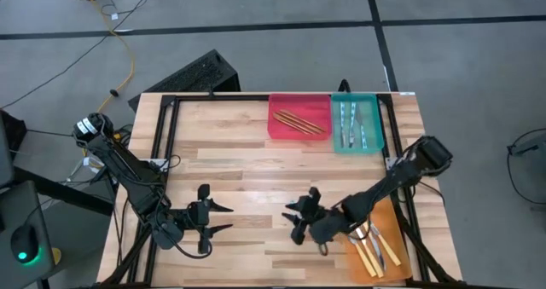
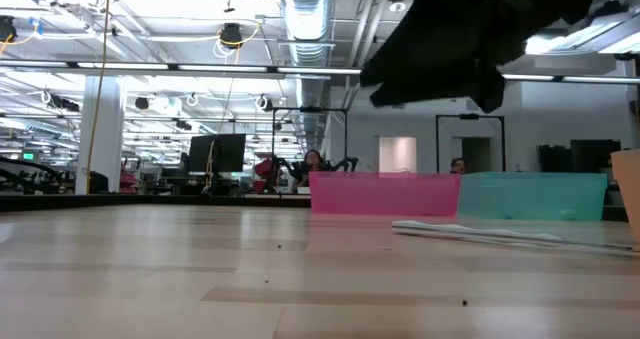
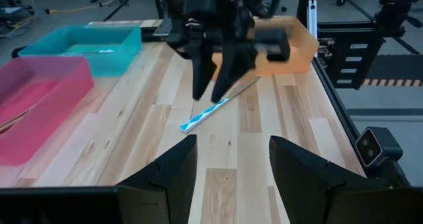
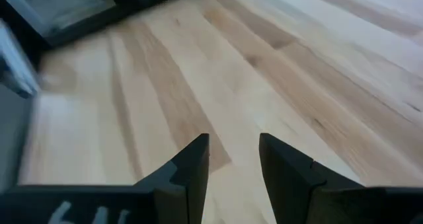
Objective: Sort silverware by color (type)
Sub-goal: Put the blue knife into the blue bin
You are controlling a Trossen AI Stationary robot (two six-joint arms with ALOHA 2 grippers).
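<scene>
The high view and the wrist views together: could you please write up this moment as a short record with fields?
red tray: holds tan wooden sticks
teal tray: holds blue-handled utensils
orange tray: holds yellow-handled knives
loose item: one blue-handled utensil on the table, lying under the right arm
right claw: open, empty, above bare wood near the loose utensil
left claw: open, empty, waiting at the table's near left
</scene>
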